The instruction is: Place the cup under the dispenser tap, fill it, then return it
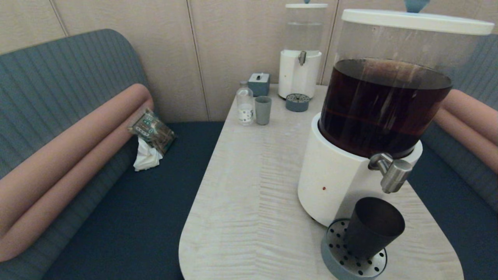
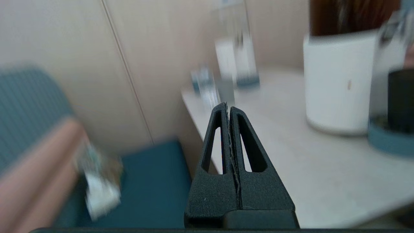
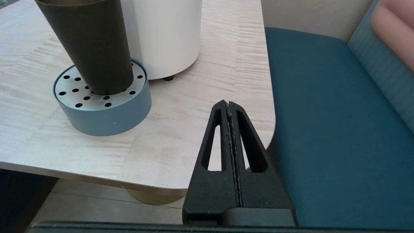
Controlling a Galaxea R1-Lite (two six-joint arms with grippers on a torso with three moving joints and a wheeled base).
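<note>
The black cup (image 1: 371, 227) stands upright on the round perforated drip tray (image 1: 338, 258), below and slightly left of the steel dispenser tap (image 1: 393, 174) of the big white-based dispenser (image 1: 334, 182) with dark brown liquid. The right wrist view shows the same cup (image 3: 93, 45) on the tray (image 3: 103, 110). My right gripper (image 3: 228, 103) is shut and empty, low at the table's near right corner, apart from the cup. Off the table's left edge, my left gripper (image 2: 228, 106) is shut and empty; its view shows the cup (image 2: 401, 100) far off. Neither gripper shows in the head view.
At the table's far end stand a smaller dispenser (image 1: 300, 70) with clear liquid, its drip tray (image 1: 297, 102), a grey-blue cup (image 1: 263, 110), a small bottle (image 1: 245, 104) and a grey box (image 1: 259, 83). A packet and tissue (image 1: 149, 138) lie on the left bench.
</note>
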